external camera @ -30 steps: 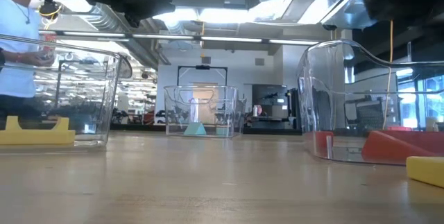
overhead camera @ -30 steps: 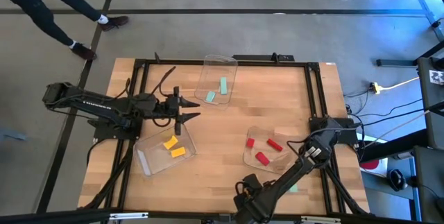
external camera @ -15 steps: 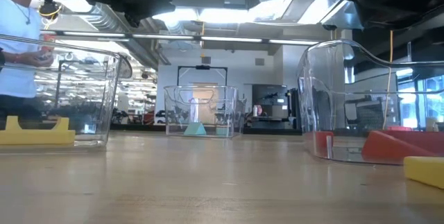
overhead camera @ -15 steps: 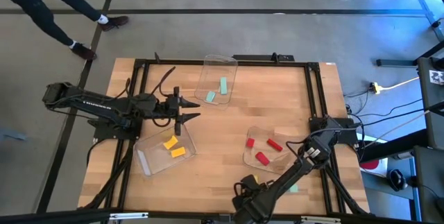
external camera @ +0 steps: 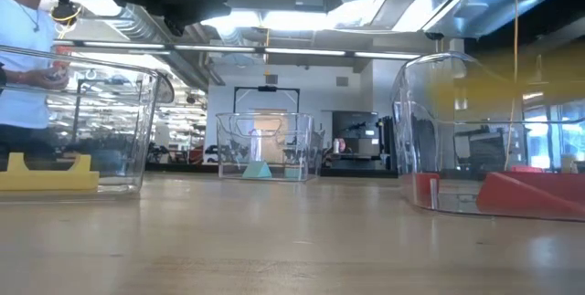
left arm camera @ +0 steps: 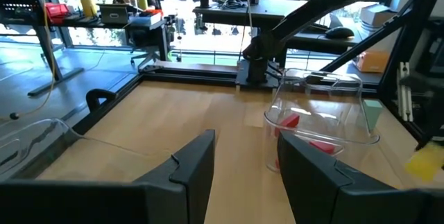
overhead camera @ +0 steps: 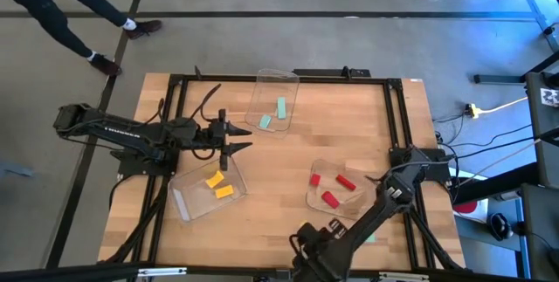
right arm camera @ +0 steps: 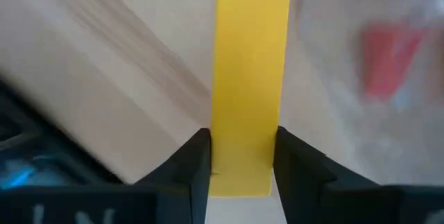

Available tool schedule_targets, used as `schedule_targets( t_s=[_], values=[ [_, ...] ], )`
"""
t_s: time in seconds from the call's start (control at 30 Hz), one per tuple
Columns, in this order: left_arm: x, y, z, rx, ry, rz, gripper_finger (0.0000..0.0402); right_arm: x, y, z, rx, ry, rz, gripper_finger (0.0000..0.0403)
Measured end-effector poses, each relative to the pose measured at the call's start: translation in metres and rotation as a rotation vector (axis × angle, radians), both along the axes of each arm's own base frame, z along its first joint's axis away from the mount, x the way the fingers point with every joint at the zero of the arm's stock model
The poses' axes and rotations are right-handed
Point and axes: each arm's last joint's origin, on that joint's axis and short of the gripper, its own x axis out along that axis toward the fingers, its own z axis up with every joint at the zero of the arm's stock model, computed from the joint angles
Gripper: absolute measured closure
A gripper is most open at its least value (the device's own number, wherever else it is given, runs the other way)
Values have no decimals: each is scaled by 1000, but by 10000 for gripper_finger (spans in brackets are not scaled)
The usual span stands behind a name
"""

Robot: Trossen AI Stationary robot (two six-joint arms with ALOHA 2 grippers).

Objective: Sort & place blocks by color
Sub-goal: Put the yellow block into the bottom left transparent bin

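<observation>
The left gripper (overhead camera: pixel 234 147) hangs with its fingers partly open and nothing between them, just beside the far edge of the tray (overhead camera: pixel 185 203) holding two yellow blocks (overhead camera: pixel 218 184). Beyond it, the far tray (overhead camera: pixel 272 79) holds two mint green blocks (overhead camera: pixel 273 113).

Toward the right, the red-block tray (overhead camera: pixel 316 202) sits just beside the right gripper (overhead camera: pixel 334 226), which is near the table's front edge and clamped on a yellow bar (right arm camera: pixel 250 89) — gripped only at one end, most of its length sticking out past the fingertips.

The likely trouble: that end-on hold lets the bar pivot or slip during a fast swing, and its free end could clip the red tray's wall. The bare wood between the trays gives room to cross toward the yellow tray, though the left gripper crowds that tray's far side.
</observation>
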Motion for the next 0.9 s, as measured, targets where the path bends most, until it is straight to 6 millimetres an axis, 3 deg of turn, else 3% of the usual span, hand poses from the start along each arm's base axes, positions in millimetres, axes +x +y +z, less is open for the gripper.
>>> schedule_targets(
  t_s=[0.13, 0.27, 0.43, 0.5, 0.67, 0.9],
  values=[
    [0, 0, 0, -2, 0, 0, 253, 0, -6, 42, -23, -209, 106, 279],
    [0, 0, 0, -20, 0, 1, 253, -11, -25, 81, -99, -312, 173, 279],
    [0, 0, 0, -20, 1, 2, 253, -11, -57, 109, -224, -373, 288, 279],
    [0, 0, 0, -19, 1, 1, 253, -8, -75, 110, -244, -353, 310, 279],
    [0, 0, -1, -18, 2, 2, 253, -2, -123, 89, -212, -266, 336, 279],
    [0, 0, -3, -28, 28, 2, 253, 9, -187, 76, -212, -588, 500, 279]
  ],
)
